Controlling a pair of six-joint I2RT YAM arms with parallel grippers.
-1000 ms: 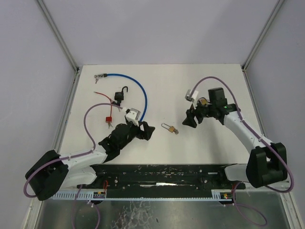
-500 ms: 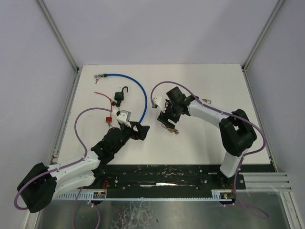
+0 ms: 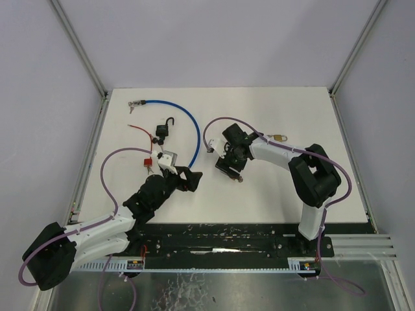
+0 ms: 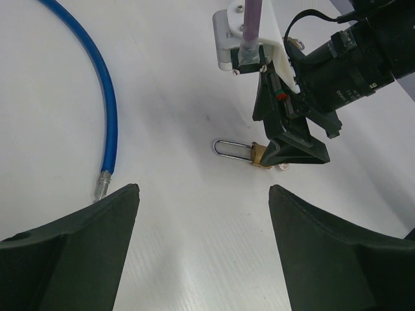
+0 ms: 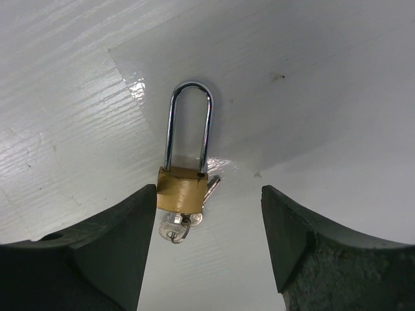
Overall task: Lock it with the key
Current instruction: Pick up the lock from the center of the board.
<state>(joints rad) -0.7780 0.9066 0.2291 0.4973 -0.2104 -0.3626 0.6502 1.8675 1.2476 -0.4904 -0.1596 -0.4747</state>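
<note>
A small brass padlock (image 5: 183, 186) with a long steel shackle lies flat on the white table, its shackle seated in the body. Keys on a ring (image 5: 176, 227) lie at the base of its body. My right gripper (image 5: 209, 194) hangs just above it, open, with the padlock close to the left fingertip and touching neither finger. From above, the right gripper (image 3: 229, 167) covers most of the padlock (image 3: 236, 177). My left gripper (image 4: 202, 191) is open and empty, a short way from the padlock (image 4: 241, 150); in the top view it (image 3: 192, 179) sits to the padlock's left.
A blue cable lock (image 3: 194, 127) curves across the left half of the table, a black padlock (image 3: 163, 131) inside its arc. A red-tagged key (image 3: 148, 162) and a red wire (image 3: 139, 129) lie further left. Another brass padlock (image 3: 279, 137) rests to the right.
The right arm moved slightly to the left, came down and settled over the brass padlock. The left arm drew back slightly to the left.
</note>
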